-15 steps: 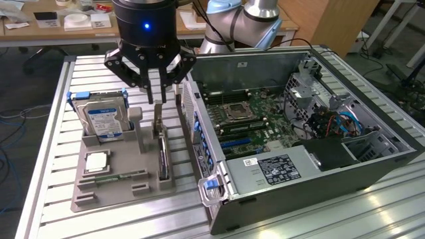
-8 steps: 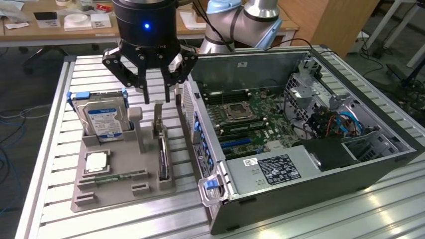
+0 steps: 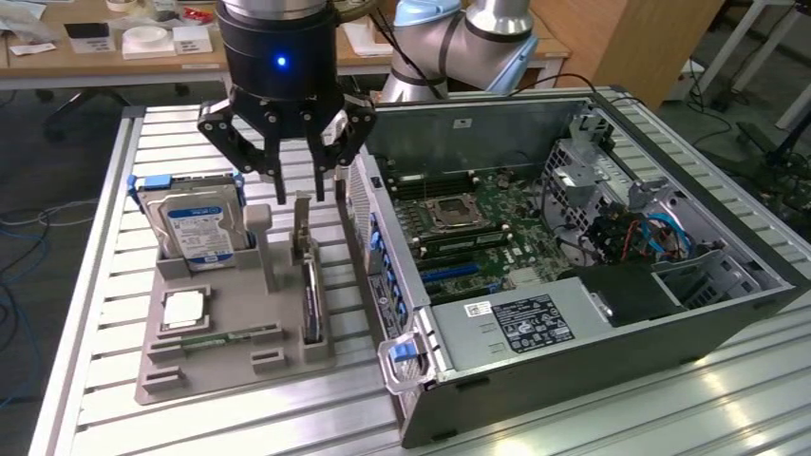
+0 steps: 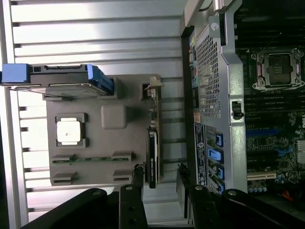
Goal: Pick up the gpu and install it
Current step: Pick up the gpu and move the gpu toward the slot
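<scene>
Gripper (image 3: 308,190) spread wide, empty, poised over the grey holder (image 3: 218,366). From the exterior view's left: hard drive (image 3: 197,223) upright in its slot; gpu (image 3: 311,294) on edge beneath the jaws (racked so, likely, for a top-down pinch); open case (image 3: 533,380) beside.

The gripper (image 3: 299,195) is pointed straight down from the round black wrist (image 3: 279,47), on which a small blue light (image 3: 280,63) is lit. Its two dark fingers (image 3: 275,176) are spread apart, and a clear gap is seen between the tips. The grey and blue arm (image 3: 462,33) is bent behind the wrist. In the wrist view the gripper (image 4: 159,177) is seen with both fingers (image 4: 137,175) held wide, side by side.
</scene>
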Controlling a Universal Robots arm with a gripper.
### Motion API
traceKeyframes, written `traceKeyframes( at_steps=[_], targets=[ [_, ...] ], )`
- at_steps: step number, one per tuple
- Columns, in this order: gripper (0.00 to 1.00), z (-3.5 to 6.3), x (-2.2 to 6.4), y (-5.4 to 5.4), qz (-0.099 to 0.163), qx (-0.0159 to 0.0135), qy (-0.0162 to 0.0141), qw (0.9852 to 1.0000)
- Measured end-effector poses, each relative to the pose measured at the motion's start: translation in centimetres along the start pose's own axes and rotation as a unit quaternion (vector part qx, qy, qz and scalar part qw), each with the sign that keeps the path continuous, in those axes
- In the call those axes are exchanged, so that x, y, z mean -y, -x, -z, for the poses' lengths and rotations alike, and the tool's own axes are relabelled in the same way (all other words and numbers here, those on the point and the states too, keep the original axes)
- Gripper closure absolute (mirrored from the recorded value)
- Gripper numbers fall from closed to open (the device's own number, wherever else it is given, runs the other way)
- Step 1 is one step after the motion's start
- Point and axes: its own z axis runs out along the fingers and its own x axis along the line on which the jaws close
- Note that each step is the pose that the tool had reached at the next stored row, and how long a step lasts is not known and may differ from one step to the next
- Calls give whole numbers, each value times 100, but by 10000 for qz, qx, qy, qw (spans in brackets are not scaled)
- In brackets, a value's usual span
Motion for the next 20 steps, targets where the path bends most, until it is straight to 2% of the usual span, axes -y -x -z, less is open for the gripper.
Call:
traceKeyframes(
  at_steps=[16,20],
  targets=[
    [58,-258,13,-23,0,1,-7,10000],
    [58,-296,15,-23,0,1,-8,10000]
  ],
)
